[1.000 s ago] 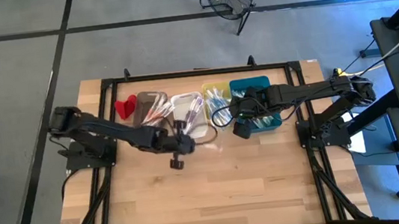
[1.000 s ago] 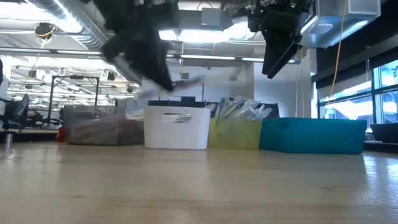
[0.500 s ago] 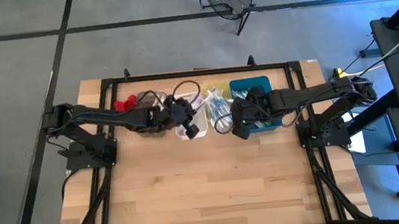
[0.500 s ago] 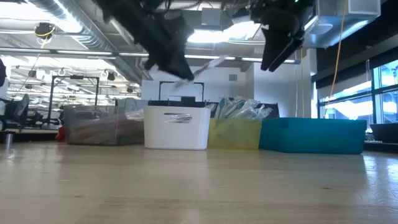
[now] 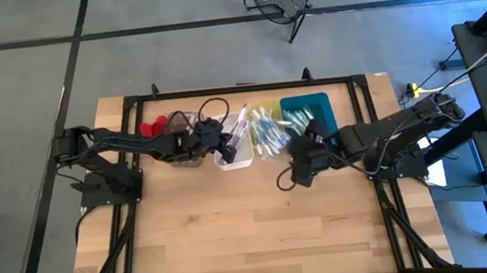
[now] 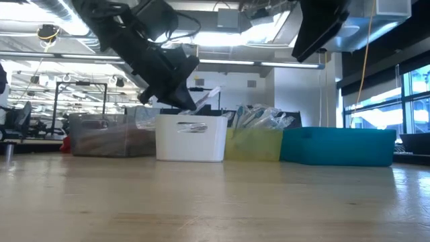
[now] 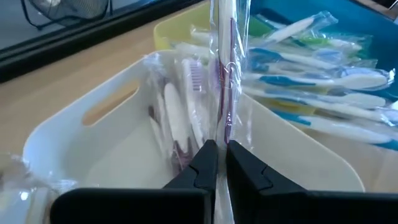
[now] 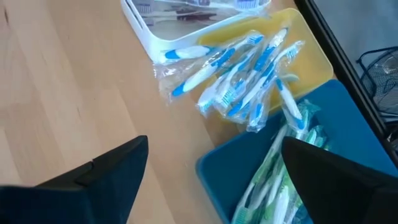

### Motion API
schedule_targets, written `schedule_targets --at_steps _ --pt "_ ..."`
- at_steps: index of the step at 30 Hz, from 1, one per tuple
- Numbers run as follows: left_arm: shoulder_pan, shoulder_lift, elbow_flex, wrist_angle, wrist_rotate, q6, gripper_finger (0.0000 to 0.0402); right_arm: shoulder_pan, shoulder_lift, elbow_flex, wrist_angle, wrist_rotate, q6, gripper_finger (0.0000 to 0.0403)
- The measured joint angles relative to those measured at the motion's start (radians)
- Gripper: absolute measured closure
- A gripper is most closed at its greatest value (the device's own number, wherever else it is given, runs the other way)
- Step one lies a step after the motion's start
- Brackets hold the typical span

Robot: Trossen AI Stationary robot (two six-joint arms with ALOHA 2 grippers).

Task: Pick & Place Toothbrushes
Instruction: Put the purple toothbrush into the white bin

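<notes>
My left gripper (image 5: pixel 222 137) hangs over the white bin (image 5: pixel 237 163), shut on one clear-wrapped toothbrush (image 7: pixel 222 68), which sticks out past the fingers over the bin (image 6: pixel 207 95). More wrapped toothbrushes (image 7: pixel 177 115) lie inside that bin. My right gripper (image 8: pixel 211 180) is open and holds nothing; it hangs above bare table on the near side of the yellow bin (image 8: pixel 311 59) and teal bin (image 8: pixel 227 174). Blue-and-white toothbrushes (image 8: pixel 242 68) are heaped in the yellow bin; green ones (image 8: pixel 277 180) lie in the teal bin. My left gripper pinches the toothbrush's wrapper near one end (image 7: pixel 222 134) between its two fingertips. The fingers come slanting down from the table's left and lie across the toothbrush. It is lifted clear and runs on beyond the fingertips above the white bin.
Four bins stand in a row at the table's far edge: grey (image 5: pixel 183 130), white, yellow (image 5: pixel 265 125), teal (image 5: pixel 309 109). A small red object (image 5: pixel 153 128) lies left of the grey bin. The near half of the wooden table (image 5: pixel 255 236) is bare.
My left gripper has carried the wrapped toothbrush from the near side of the white bin toward the far edge, over that bin, rolling its wrist and rising slightly. My right gripper has drawn back from above the yellow and teal bins toward the near edge.
</notes>
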Motion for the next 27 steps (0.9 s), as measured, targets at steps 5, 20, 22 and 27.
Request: schedule_targets --at_steps 5,20,22,27 --pt "0.000 0.000 -0.002 0.006 0.006 -0.004 0.0389 0.022 0.000 0.000 0.001 0.011 0.029 0.0022" --pt "-0.003 0.030 -0.001 -0.048 0.060 -0.047 0.0379 0.026 0.000 0.000 0.030 -0.024 0.039 0.0005" --pt "-0.003 0.030 -0.002 -0.054 0.062 -0.071 0.0366 0.026 0.000 0.000 0.032 -0.043 0.030 0.0009" --pt "-0.003 0.030 -0.002 -0.055 0.062 -0.090 0.0331 0.027 0.000 0.000 0.049 -0.052 -0.010 0.0020"
